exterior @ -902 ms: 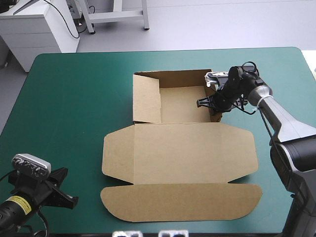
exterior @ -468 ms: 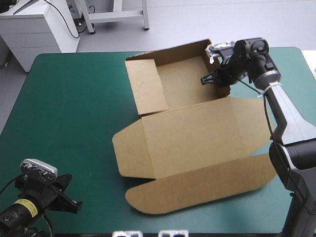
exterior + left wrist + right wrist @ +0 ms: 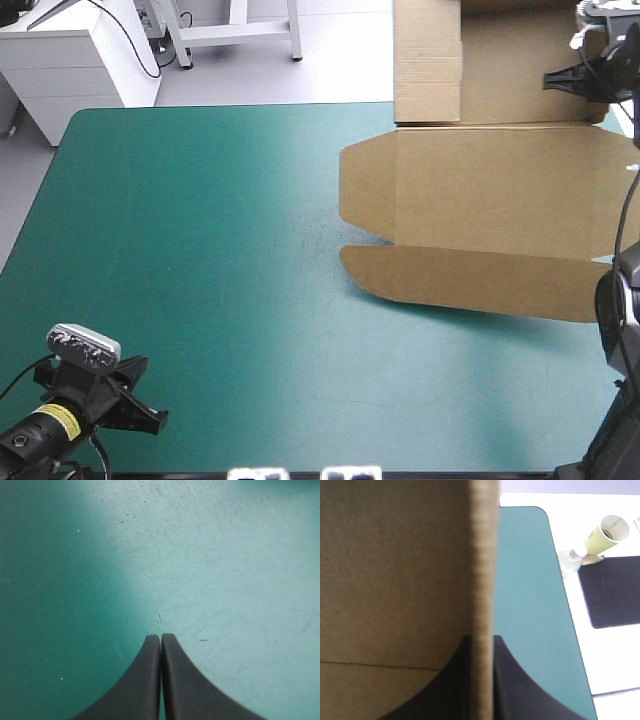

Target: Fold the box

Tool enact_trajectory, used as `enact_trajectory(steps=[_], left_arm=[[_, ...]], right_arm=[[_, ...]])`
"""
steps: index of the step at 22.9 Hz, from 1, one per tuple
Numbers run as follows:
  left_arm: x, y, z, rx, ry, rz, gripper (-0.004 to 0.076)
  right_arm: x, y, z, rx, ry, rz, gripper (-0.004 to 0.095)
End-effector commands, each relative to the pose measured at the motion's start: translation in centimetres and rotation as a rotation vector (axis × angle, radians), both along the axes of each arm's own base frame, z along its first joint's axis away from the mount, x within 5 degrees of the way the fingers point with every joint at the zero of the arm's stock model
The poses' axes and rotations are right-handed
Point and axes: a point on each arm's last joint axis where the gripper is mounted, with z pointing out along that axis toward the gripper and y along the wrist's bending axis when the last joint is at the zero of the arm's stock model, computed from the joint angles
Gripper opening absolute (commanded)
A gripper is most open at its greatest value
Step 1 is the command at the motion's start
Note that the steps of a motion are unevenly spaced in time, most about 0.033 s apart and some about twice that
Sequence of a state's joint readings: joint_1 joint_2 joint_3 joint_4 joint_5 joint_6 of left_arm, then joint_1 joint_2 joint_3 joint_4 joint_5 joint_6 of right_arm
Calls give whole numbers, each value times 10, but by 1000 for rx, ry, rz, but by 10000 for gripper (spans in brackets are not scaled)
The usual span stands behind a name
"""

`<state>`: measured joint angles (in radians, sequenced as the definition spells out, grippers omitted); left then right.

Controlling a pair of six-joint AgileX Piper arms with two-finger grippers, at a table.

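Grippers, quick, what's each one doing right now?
Left gripper: shut, holding nothing.
Right gripper: shut on an edge of the box.

High view above table [image 3: 200,260], wrist views close, right sharing box [image 3: 395,580]

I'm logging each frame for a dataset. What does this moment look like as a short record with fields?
box: brown, partly folded, lid panel and flap spread open, held up over the far right part of the teal-green cover
right gripper: shut on the box, a wall's edge between its fingers
left gripper: shut, holding nothing, over bare teal-green cover near the near left corner
fold status: unfinished
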<state>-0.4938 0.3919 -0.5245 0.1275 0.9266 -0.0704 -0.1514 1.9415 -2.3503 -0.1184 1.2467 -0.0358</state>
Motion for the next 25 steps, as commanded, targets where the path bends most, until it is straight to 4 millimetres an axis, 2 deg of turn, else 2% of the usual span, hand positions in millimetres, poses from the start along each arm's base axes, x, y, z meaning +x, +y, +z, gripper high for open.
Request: enact_trajectory(steps=[1, 5, 9, 11, 12, 16, 18, 20, 22, 25], left_arm=[[4, -3, 13, -41, -76, -13, -8], [5, -4, 14, -51, -97, -16, -8], [5, -4, 15, -56, -107, -17, -8], [5, -4, 15, -56, -107, -17, -8], [5, -4, 15, -56, -107, -17, -8], [5, -4, 15, -56, -107, -17, -8], [5, -4, 15, -58, -106, -18, -8], [5, -4, 15, -58, -106, -18, -8], [5, -4, 15, -57, -104, -17, -8], [5, -4, 15, -56, -101, -17, -8]], right_arm=[[-16, -27, 17, 4, -53, -82, -20], [-9, -50, -3, 13, 2, -133, -20], [2, -67, -36, 38, 97, -164, -20], [8, -75, -55, 47, 148, -178, -20], [13, -80, -72, 62, 195, -189, -20], [28, -93, -118, 98, 297, -238, -17], [33, -96, -132, 98, 329, -240, -11], [34, -98, -136, 95, 340, -237, 17], [33, -101, -137, 94, 342, -239, 142], [29, -105, -132, 118, 324, -251, 514]])
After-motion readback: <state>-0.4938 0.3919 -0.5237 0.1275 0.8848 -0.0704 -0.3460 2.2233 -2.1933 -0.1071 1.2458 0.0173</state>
